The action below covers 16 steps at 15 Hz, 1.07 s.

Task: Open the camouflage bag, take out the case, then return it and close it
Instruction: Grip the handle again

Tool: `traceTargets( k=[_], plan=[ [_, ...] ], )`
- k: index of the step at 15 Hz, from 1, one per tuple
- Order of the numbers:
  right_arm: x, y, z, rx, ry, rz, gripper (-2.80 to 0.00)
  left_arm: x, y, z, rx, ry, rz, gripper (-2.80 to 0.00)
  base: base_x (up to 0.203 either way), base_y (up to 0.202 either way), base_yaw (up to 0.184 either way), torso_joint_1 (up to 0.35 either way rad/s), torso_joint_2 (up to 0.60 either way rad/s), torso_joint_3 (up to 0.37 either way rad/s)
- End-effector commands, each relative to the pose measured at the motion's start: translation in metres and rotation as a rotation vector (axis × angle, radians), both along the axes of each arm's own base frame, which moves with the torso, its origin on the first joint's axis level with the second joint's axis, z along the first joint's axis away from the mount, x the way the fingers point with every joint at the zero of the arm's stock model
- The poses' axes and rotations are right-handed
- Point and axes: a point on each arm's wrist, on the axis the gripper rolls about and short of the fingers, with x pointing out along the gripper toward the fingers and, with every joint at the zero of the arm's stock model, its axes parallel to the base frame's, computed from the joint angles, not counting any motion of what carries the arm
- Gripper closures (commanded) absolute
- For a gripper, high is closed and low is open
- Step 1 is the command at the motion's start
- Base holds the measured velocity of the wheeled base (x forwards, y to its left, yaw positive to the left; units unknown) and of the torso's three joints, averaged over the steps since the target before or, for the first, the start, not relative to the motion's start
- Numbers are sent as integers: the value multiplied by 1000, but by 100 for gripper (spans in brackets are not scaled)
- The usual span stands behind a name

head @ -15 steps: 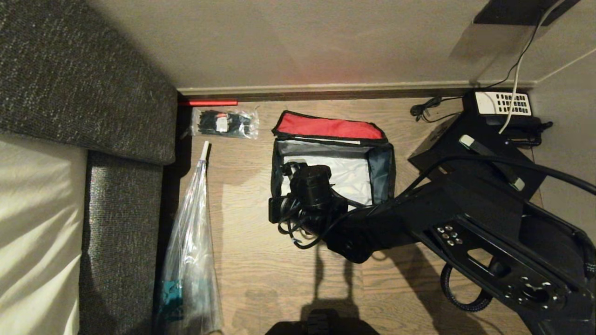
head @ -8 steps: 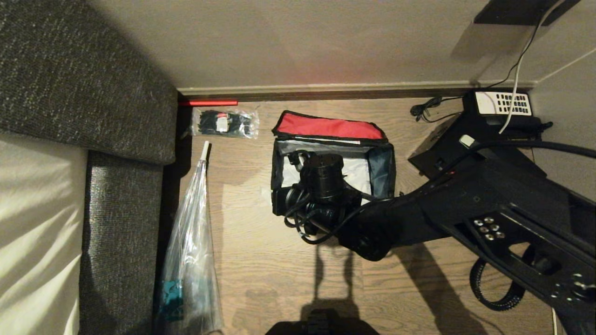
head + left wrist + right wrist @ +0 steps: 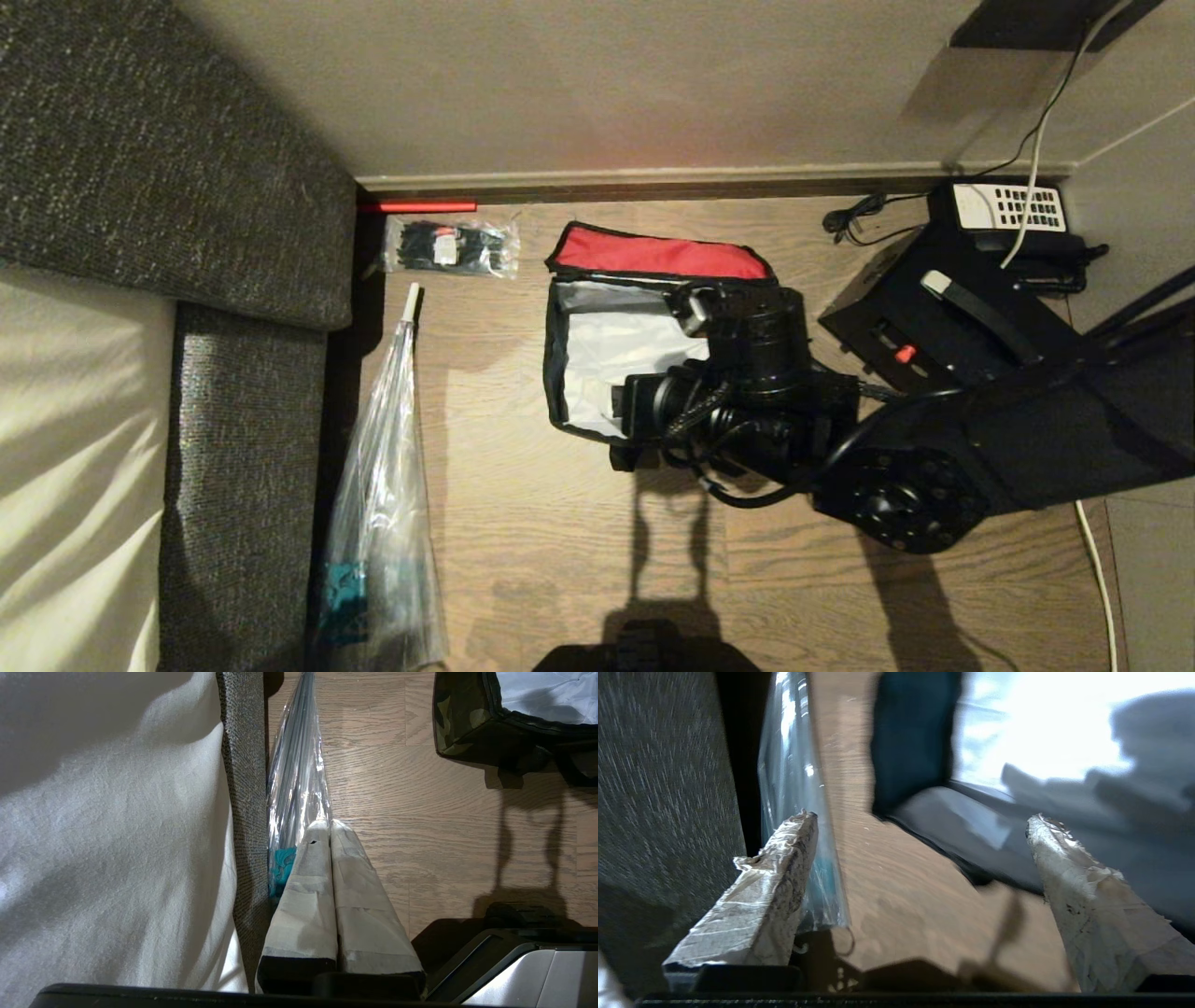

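Dim warm light, hard shadows; right wrist view seemingly motion-blurred.

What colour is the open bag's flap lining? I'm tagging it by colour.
Bright red, folded back toward the wall; the head view shows it best.

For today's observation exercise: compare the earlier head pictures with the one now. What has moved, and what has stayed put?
The right arm swung rightward across the open bag, toward the case, uncovering the bag's pale inside and the case's red button. Its tool stands open and empty. The bag, case, telephone, wrapped umbrella and the shut left tool stayed put.
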Motion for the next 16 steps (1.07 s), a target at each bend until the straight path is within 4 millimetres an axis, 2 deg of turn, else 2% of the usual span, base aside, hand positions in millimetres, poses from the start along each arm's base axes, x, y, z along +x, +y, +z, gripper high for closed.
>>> traceTargets(
  k=[1, 2, 5, 8, 11, 12, 15, 16],
  plan=[
    [-23, -48, 30, 81, -1, -79, -280, 0, 0, 0, 0, -2, 1, 0, 0, 0, 0, 0, 0, 0],
    [-29, -69, 31, 93, 15, -126, 0, 0, 0, 0, 0, -2, 1, 0, 0, 0, 0, 0, 0, 0],
    [-49, -121, 41, 89, 38, -261, 0, 0, 0, 0, 0, -2, 1, 0, 0, 0, 0, 0, 0, 0],
    [-68, -157, 28, -26, 148, -447, 0, 0, 0, 0, 0, -2, 1, 0, 0, 0, 0, 0, 0, 0],
    [-59, -195, 23, -65, 205, -605, 0, 0, 0, 0, 1, -2, 1, 0, 0, 0, 0, 0, 0, 0],
    [-54, -202, 19, -81, 225, -613, 0, 0, 0, 0, 0, -2, 1, 0, 0, 0, 0, 0, 0, 0],
    [-36, -201, 2, -116, 258, -574, 0, 0, 0, 0, 0, -2, 1, 0, 0, 0, 0, 0, 0, 0],
    [-28, -205, -6, -177, 263, -571, 0, 0, 0, 0, 0, -2, 1, 0, 0, 0, 0, 0, 0, 0]
  ],
)
